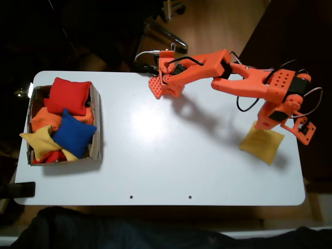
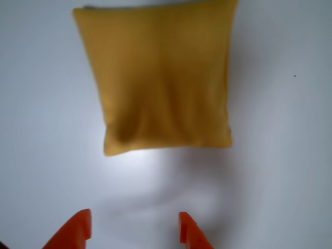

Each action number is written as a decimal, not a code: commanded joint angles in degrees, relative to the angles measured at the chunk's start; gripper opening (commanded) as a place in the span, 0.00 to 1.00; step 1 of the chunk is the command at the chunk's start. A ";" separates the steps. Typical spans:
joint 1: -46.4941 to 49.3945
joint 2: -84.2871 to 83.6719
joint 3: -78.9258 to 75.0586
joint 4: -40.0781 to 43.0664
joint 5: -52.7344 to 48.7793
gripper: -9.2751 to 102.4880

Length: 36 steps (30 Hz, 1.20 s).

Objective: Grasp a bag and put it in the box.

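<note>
Flat on the white table (image 1: 166, 155) lies the golden-yellow beanbag (image 1: 262, 144), at about three o'clock from the table's centre in the fixed view, close to the right edge. In the wrist view the same beanbag (image 2: 161, 78) spreads across the upper half, its lower edge slightly puckered, with bare tabletop all around it. The gripper (image 2: 135, 228) sits at six o'clock of the beanbag there, its two orange fingertips (image 2: 78, 228) spread apart with only table between them, clear of the fabric and holding nothing. In the fixed view the orange arm (image 1: 244, 83) reaches from its base at twelve o'clock of the table across to the right, its wrist end bending down just over the beanbag's upper edge. Well apart, at nine o'clock by the table's left edge, stands the brown cardboard box (image 1: 95, 116), holding a red beanbag (image 1: 70, 95), a blue beanbag (image 1: 74, 133), an orange beanbag (image 1: 44, 118) and a pale yellow beanbag (image 1: 37, 139).
</note>
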<state>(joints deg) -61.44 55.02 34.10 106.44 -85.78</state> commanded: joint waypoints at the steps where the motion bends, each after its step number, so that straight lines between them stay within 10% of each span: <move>1: -1.14 5.54 1.93 0.79 -0.44 0.42; 36: 0.88 11.25 8.96 -0.62 3.16 0.45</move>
<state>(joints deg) -61.52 64.34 43.24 106.35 -82.97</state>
